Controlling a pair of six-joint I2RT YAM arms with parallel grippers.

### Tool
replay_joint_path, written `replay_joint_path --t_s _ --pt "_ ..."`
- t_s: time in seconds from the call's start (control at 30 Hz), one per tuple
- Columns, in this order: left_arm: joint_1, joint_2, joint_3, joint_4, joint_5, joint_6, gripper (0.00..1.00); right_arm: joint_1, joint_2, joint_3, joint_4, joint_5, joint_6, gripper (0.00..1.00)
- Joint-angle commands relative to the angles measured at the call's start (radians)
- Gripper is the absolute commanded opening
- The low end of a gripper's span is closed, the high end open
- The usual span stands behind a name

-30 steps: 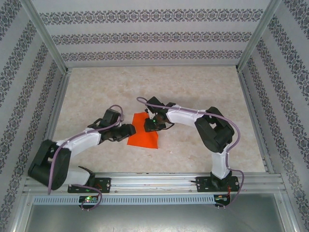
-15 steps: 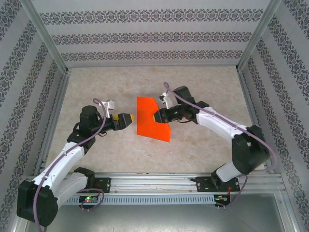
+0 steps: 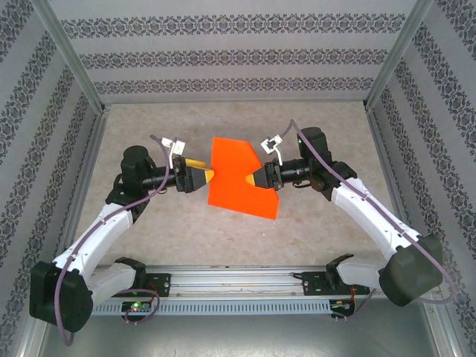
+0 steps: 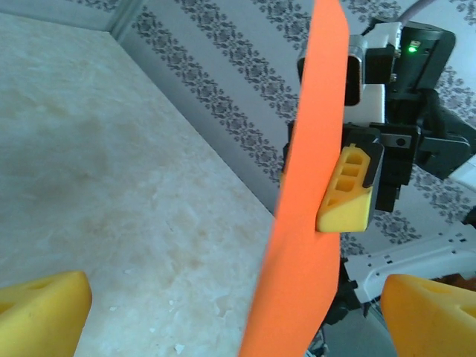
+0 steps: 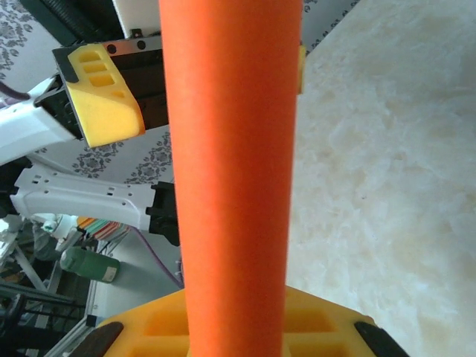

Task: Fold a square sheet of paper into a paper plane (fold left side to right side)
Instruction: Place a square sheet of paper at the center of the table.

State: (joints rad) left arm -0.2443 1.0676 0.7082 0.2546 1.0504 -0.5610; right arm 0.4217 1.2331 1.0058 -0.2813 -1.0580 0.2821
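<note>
Paper (image 3: 236, 169): frame centre, held upright. Right gripper (image 3: 258, 178) pinching its right edge; left gripper (image 3: 204, 177) spread wide at the left edge. Step: regrasp before fold. Next, likely: left closes squarely on its edge

Centre blocked: paper (image 3: 238, 178) held up over the table (image 3: 312, 126), pinched at its 3 o'clock side by the right gripper (image 3: 256, 178). Left gripper (image 3: 204, 176), jaws spread wide, sits just beside the 9 o'clock edge. Left arm (image 3: 104, 230) slants in from 7 o'clock, right arm (image 3: 372, 216) from 5 o'clock, closing both near flanks. Bare surface from 10 through 12 to 2 o'clock, up to the walls (image 3: 238, 56). Free strip at 6 o'clock between paper and rail (image 3: 238, 277).
</note>
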Motion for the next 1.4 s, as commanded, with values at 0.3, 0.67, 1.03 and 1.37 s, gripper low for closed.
replay_joint_path --t_s 0.3,0.67,1.03,1.37 --pt "-0.067 0.093 0.056 0.088 0.156 -0.024 0.44 0.051 0.062 0.059 -0.026 0.05 -0.034 0.19" --pt "-0.069 0.074 0.034 -0.107 0.01 0.051 0.0 -0.01 0.007 0.017 -0.086 0.306 -0.042 0.53" --pt "-0.068 0.291 -0.077 -0.102 -0.134 -0.028 0.0 -0.058 -0.035 -0.116 -0.083 0.654 0.078 0.81" --pt "-0.068 0.537 0.001 -0.293 -0.235 0.078 0.0 -0.006 0.14 -0.166 0.023 0.607 0.25 0.34"
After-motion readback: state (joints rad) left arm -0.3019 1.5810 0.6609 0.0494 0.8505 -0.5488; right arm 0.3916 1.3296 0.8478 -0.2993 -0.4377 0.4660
